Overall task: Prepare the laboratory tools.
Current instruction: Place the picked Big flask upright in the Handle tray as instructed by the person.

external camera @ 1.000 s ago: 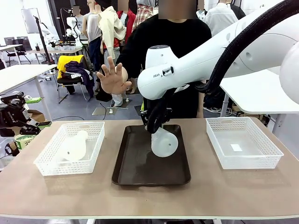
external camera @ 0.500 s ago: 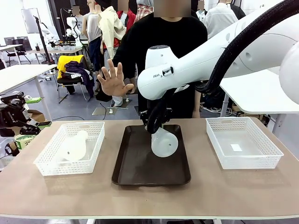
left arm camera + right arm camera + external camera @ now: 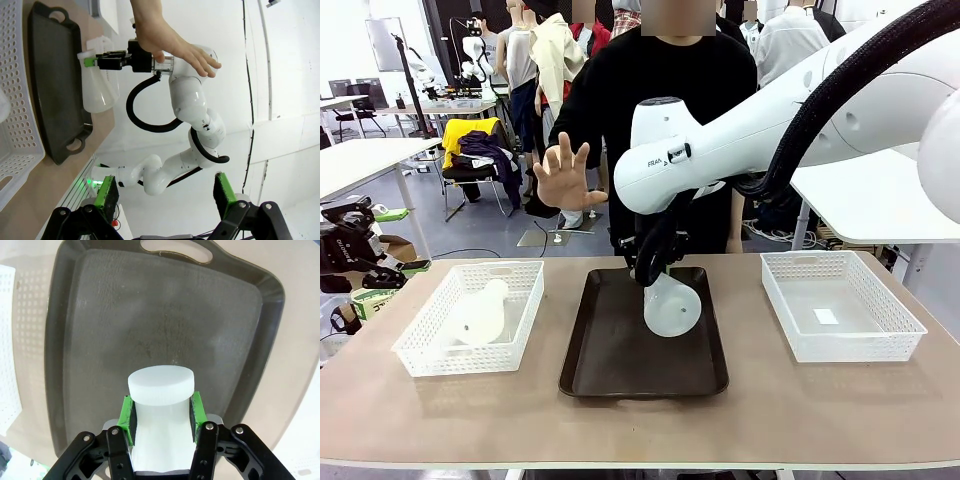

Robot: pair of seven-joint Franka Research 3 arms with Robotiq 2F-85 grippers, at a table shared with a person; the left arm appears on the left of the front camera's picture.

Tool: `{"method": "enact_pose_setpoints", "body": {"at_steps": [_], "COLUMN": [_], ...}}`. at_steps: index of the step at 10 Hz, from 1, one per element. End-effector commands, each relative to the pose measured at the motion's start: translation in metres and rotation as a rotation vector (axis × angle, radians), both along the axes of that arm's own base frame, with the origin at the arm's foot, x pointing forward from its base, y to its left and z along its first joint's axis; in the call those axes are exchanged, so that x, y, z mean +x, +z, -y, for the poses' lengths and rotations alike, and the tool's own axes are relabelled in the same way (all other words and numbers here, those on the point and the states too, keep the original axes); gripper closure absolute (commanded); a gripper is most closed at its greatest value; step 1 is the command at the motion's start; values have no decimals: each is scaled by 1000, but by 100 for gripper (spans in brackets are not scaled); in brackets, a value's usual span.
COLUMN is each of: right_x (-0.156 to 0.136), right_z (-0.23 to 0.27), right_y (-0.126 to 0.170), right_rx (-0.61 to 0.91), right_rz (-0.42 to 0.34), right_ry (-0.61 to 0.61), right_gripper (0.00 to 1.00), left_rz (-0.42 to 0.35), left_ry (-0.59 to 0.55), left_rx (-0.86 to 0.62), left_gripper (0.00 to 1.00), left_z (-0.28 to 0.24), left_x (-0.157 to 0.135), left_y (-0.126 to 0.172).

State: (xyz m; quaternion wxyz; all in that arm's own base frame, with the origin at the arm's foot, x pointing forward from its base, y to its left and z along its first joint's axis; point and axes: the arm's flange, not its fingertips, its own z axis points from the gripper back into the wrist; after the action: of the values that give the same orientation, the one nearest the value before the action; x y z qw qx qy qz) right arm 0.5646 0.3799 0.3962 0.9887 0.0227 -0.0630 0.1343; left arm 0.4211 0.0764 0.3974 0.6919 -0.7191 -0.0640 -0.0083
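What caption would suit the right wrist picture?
Right gripper clamps the neck of a frosted white conical flask over a dark brown rectangular tray.

The left basket (image 3: 425, 350), the tray (image 3: 610, 370) and the right basket (image 3: 885, 345) sit in a row across the table (image 3: 820, 410). The left basket is near the left edge, the tray at the middle and the right basket near the right edge, each apart from the next. The first flask (image 3: 480, 312) lies on its side in the left basket. The second flask (image 3: 672, 305) is over the tray's far half, right of its centre, clamped at the neck by the right gripper (image 3: 645, 270) above it. A person stands behind the far edge, with a hand (image 3: 565, 175) raised above the gap between left basket and tray.
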Motion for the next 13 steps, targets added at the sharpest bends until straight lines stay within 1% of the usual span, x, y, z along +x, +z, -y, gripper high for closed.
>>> {"method": "enact_pose_setpoints", "body": {"at_steps": [1, 13], "right_x": [1, 1], "right_z": [1, 1], "right_y": [0, 0], "right_rx": [-4, -4], "right_rz": [4, 4], "right_ry": [4, 4], "right_gripper": [100, 100], "left_rz": [6, 6], "left_ry": [7, 7], "left_rx": [7, 7], "left_gripper": [0, 0], "left_z": [-1, -1], "left_x": [0, 0], "left_y": [2, 2]}}
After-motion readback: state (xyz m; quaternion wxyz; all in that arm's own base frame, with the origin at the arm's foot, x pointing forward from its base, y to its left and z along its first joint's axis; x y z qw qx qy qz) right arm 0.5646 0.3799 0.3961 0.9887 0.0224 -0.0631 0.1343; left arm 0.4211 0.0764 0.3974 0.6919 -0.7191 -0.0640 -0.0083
